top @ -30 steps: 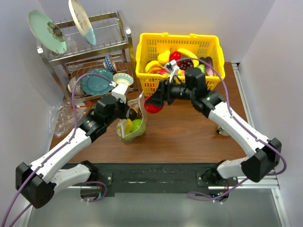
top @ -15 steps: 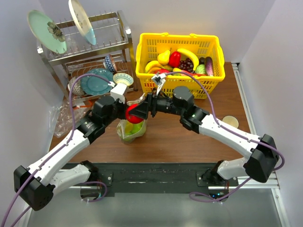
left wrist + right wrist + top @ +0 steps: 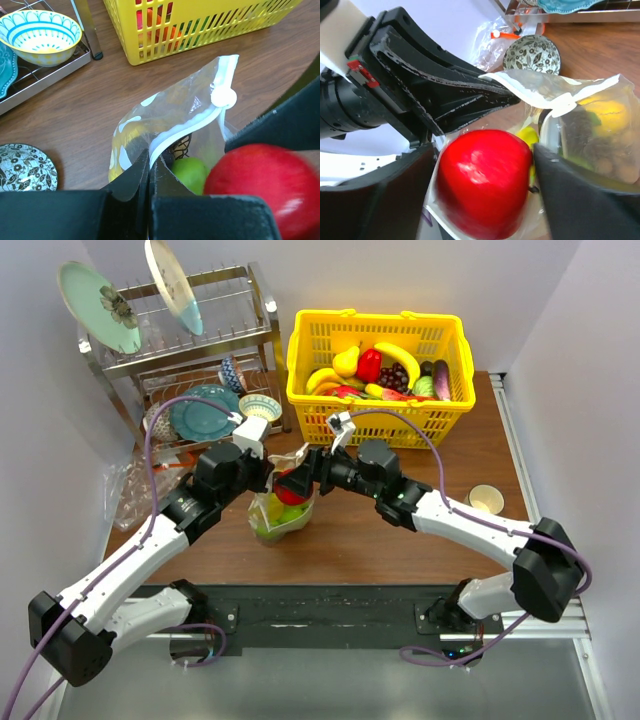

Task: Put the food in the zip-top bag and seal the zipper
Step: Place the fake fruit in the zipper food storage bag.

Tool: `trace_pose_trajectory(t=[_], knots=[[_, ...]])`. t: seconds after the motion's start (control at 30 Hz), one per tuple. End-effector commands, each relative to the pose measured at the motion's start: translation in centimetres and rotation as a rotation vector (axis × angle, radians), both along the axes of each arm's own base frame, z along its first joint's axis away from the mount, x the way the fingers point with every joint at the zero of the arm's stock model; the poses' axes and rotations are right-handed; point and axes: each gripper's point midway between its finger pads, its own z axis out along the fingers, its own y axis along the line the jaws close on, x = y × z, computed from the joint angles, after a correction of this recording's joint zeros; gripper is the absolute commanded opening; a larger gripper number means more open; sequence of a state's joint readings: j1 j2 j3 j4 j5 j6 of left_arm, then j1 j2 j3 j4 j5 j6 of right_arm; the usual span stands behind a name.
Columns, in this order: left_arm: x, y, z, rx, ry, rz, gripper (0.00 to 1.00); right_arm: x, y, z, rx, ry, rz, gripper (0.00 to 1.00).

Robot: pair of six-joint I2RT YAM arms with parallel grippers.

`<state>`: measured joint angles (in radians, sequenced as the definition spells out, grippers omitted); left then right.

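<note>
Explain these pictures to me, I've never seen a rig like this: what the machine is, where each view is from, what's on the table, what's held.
Two robot arms are bolted at the near edge of a table. One picture looks down from above. The other two come from a camera on each wrist. On the table stand a yellow basket of toy food, a dish rack and a clear zip-top bag. The left tool is shut on the bag's edge, holding it up. The red fruit sits over the bag's mouth, between the fingers of the right tool. Whether they grip it, I cannot tell. A green fruit lies inside.
</note>
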<state>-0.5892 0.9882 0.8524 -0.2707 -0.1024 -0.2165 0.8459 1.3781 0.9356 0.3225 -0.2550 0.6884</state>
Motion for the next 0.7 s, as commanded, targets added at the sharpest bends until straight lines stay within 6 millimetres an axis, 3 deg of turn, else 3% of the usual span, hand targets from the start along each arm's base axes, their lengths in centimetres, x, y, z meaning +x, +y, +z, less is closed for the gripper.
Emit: trace_pose_trajectory(t=[0.0, 0.23, 0.3, 0.33, 0.37, 0.47, 0.57, 0.67], knots=[[0.2, -0.2, 1.3, -0.032, -0.039, -0.006, 0.00, 0.3, -0.3, 3.9, 0.038, -0.090, -0.029, 0.97], [0.3, 0.0, 1.2, -0.026, -0.036, 0.002, 0.00, 1.0, -2.7, 7.0, -0.041, -0.172, -0.119, 0.96], [0.3, 0.0, 1.1, -0.025, -0.033, 0.002, 0.00, 1.5, -3.7, 6.4, -0.121, -0.212, -0.151, 0.93], [0.3, 0.0, 1.1, -0.024, -0.033, 0.004, 0.00, 1.8, -4.0, 7.0, -0.145, -0.248, -0.159, 0.92], [0.3, 0.0, 1.0, -0.023, -0.034, 0.003, 0.00, 2.1, -4.7, 5.4, -0.257, -0.277, -0.152, 0.91], [0.3, 0.0, 1.0, -0.019, -0.038, 0.000, 0.00, 2.9, -5.9, 4.6, -0.417, -0.390, -0.130, 0.88], [0.2, -0.2, 1.0, -0.023, -0.044, -0.018, 0.00, 4.1, -7.0, 2.9, -0.550, -0.521, -0.109, 0.95], [0.1, -0.4, 1.0, -0.027, -0.050, -0.035, 0.00, 5.0, -8.2, 1.2, -0.645, -0.531, -0.059, 0.96]])
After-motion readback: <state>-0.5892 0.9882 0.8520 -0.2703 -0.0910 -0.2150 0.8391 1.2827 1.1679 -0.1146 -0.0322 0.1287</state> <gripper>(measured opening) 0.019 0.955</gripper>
